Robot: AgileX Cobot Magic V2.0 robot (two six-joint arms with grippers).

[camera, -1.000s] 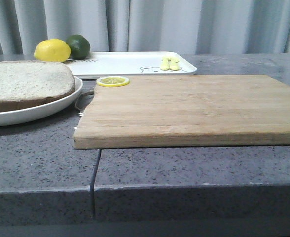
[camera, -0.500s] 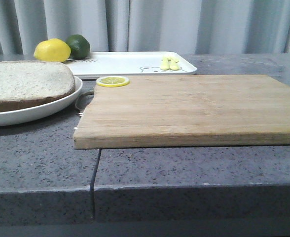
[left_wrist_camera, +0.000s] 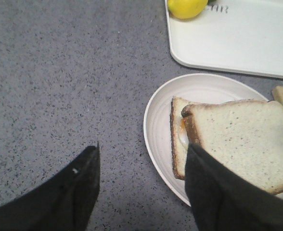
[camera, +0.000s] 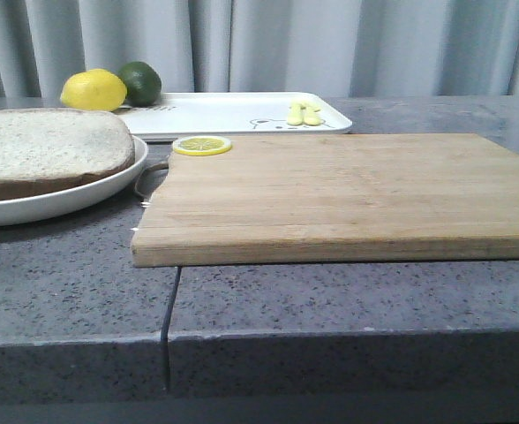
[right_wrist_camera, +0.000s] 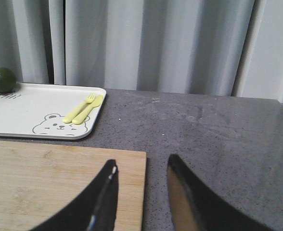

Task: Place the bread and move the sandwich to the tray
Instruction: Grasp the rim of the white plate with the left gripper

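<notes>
The sandwich (left_wrist_camera: 180, 139) lies on a round white plate (left_wrist_camera: 158, 120), and a bit of egg shows between its slices. Its top slice is the thick pale bread (left_wrist_camera: 242, 137), which the front view shows too (camera: 48, 150). My left gripper (left_wrist_camera: 143, 146) is open above the plate's rim. One of its fingers (left_wrist_camera: 213, 192) is over the bread's corner and the other is over the bare counter. The white tray (camera: 233, 113) stands at the back, and its bear print (right_wrist_camera: 59, 124) shows in the right wrist view. My right gripper (right_wrist_camera: 143, 161) hangs open and empty at the cutting board's right end.
A large wooden cutting board (camera: 339, 194) fills the middle, with a lemon slice (camera: 202, 145) on its far left corner. A lemon (camera: 94, 90) and an avocado (camera: 140, 82) sit at the tray's left end. A yellow fork and spoon (right_wrist_camera: 83, 109) lie on the tray. Curtains hang behind.
</notes>
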